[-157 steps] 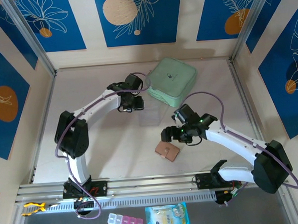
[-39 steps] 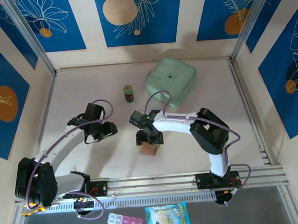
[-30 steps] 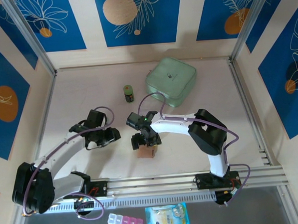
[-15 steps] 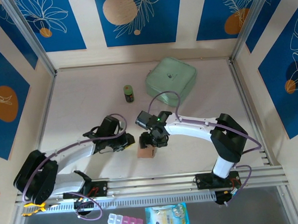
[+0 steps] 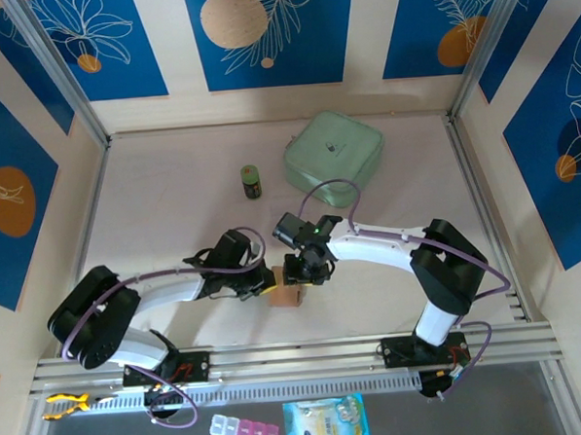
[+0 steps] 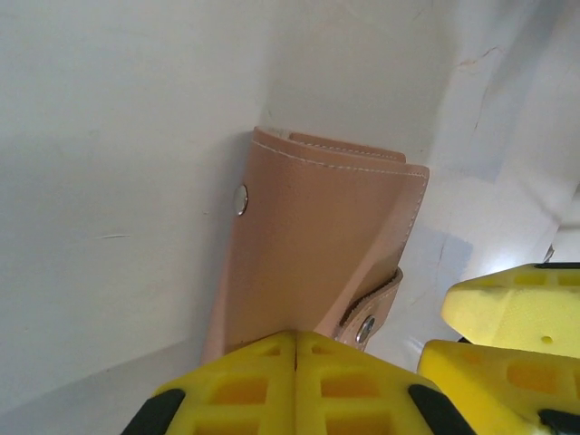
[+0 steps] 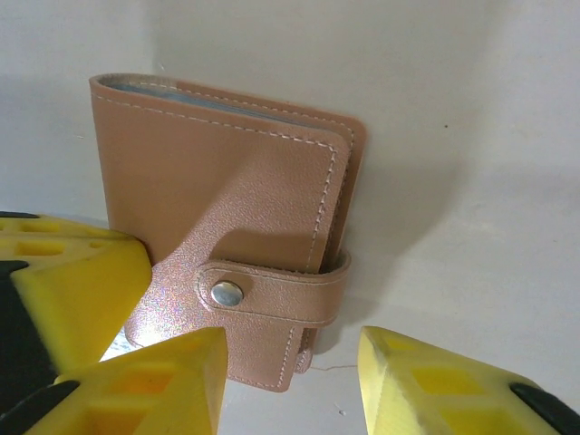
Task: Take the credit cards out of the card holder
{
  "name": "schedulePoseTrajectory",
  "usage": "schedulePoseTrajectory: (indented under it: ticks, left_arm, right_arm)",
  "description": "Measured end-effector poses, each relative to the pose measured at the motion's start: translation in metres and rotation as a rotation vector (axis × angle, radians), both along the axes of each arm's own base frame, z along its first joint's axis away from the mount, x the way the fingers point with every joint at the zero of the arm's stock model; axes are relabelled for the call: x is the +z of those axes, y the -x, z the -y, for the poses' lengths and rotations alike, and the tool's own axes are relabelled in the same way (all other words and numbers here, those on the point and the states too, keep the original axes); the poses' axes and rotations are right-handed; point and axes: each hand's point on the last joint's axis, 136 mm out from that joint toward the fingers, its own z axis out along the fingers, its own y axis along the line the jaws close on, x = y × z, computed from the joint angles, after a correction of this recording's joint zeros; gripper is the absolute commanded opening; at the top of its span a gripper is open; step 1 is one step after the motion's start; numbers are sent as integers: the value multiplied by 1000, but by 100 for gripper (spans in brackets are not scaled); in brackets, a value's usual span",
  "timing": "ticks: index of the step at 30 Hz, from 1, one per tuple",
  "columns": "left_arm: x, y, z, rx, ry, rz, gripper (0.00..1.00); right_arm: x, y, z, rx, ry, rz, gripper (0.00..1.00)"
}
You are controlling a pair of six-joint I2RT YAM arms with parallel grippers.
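Pale bench (image 5: 171,165), seen from above, enclosed by blue-and-cream panelled walls. The left arm (image 5: 158,283) and the right arm (image 5: 389,243) both reach inward and meet near the middle of the front edge. A mint-green zip case (image 5: 333,159) lies at the rear, well apart from both arms. The card holder (image 5: 286,294) sits on the bench between the two grippers. In the wrist views it is folded shut (image 6: 317,245), with its snap tab (image 7: 272,294) wrapped around the open edge and fastened.

The left gripper (image 5: 262,283) has its yellow fingers pressed together with no gap (image 6: 296,340), their tips at the near edge of the holder. They pinch no leather. The right gripper (image 5: 303,272) stands partly open (image 7: 292,349). Its fingers straddle the corner below the tab, and the right one is clear of the leather.

A small green container (image 5: 252,181) stands upright left of the zip case. In front of the rail lie a blue-printed sachet (image 5: 326,420) and a pill box (image 5: 245,429).
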Motion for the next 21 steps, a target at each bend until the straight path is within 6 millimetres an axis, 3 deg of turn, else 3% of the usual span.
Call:
schedulePoseTrajectory:
  ticks: [12, 21]
  left_arm:
    - [-6, 1, -1, 52, 50, -9, 0]
    - [-1, 5, -5, 84, 76, -16, 0]
  right_arm:
    - [-7, -4, -22, 24, 21, -28, 39]
    - [-13, -1, -21, 29, 61, -56, 39]
